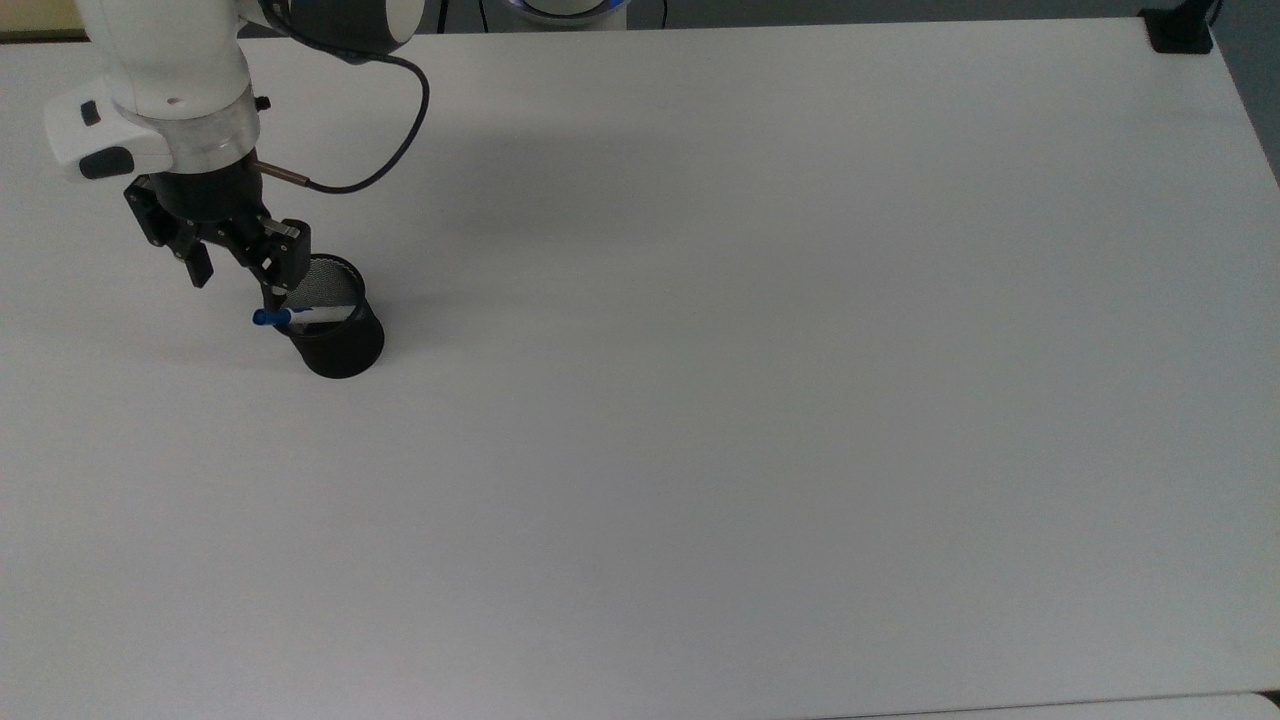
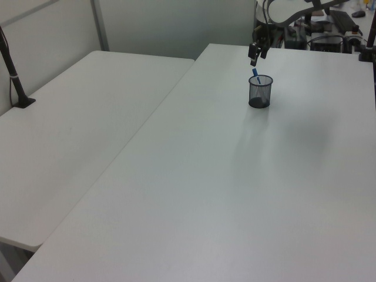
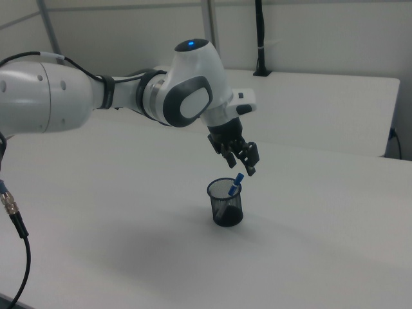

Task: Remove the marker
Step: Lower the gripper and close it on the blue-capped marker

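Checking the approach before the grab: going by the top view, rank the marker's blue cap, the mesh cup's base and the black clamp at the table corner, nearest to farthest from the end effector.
1. The marker's blue cap, just below the end effector.
2. The mesh cup's base, lower right of it.
3. The black clamp, at the table's far top-right corner.

A wide white table (image 1: 760,380) carries one black mesh cup (image 1: 335,335), standing upright in the top view's left-middle part.
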Action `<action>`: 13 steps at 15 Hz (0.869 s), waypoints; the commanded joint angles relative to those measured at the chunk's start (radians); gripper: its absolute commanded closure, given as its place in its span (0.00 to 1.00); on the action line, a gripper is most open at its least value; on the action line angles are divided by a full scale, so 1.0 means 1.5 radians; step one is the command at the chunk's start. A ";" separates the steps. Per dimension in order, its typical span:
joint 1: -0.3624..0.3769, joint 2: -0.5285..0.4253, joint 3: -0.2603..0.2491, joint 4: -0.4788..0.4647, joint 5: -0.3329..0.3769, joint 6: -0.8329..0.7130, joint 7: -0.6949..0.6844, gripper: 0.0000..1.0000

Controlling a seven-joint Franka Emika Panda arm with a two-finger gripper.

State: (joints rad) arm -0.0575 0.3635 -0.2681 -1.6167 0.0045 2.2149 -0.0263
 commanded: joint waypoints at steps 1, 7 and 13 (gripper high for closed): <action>-0.003 0.019 -0.003 0.011 0.037 0.012 -0.001 0.33; 0.000 0.029 -0.002 0.010 0.039 0.016 -0.004 0.46; 0.003 0.031 -0.001 0.009 0.040 0.016 -0.008 0.64</action>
State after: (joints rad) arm -0.0617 0.4013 -0.2667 -1.6134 0.0450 2.2243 -0.0263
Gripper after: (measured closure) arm 0.537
